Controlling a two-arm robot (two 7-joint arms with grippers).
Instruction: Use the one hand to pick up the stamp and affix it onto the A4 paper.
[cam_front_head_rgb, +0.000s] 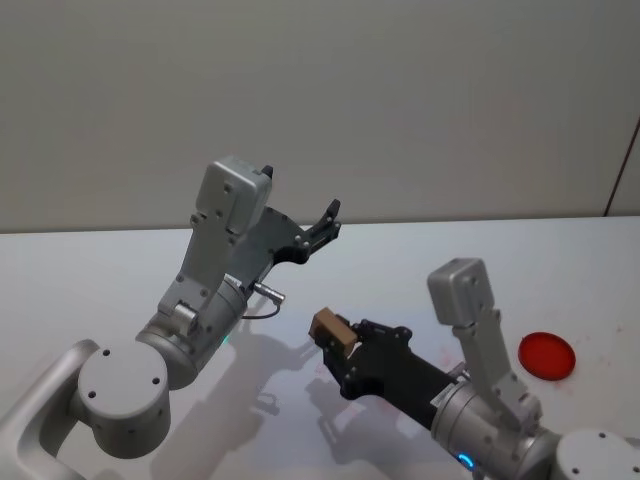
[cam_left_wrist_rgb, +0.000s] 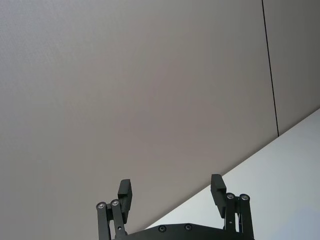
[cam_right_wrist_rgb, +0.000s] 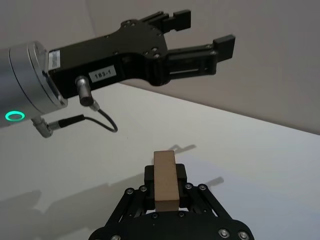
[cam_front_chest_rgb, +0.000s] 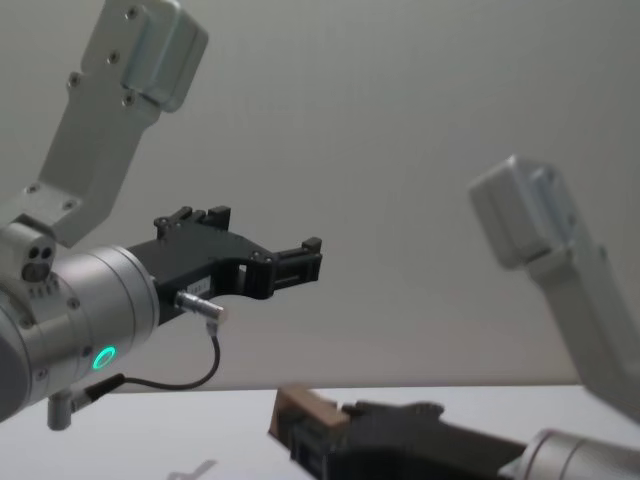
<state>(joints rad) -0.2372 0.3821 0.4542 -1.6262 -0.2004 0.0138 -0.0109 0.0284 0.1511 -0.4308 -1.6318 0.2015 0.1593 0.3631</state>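
The right gripper (cam_front_head_rgb: 338, 342) is held low over the white table (cam_front_head_rgb: 100, 290), its fingers pinching the stamp (cam_right_wrist_rgb: 165, 181) by its sides. The tan block stands out past the fingertips, and its gripped end is in plain view between them. The left gripper (cam_front_head_rgb: 327, 222) is raised above and behind, fingers spread, holding nothing. A red round dish (cam_front_head_rgb: 547, 356) lies on the table to the right; its contents cannot be made out.

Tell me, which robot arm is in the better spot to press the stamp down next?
The right one. The right gripper is shut on the stamp and sits low over the table. The left gripper is open, empty, and lifted higher, pointing toward the wall.
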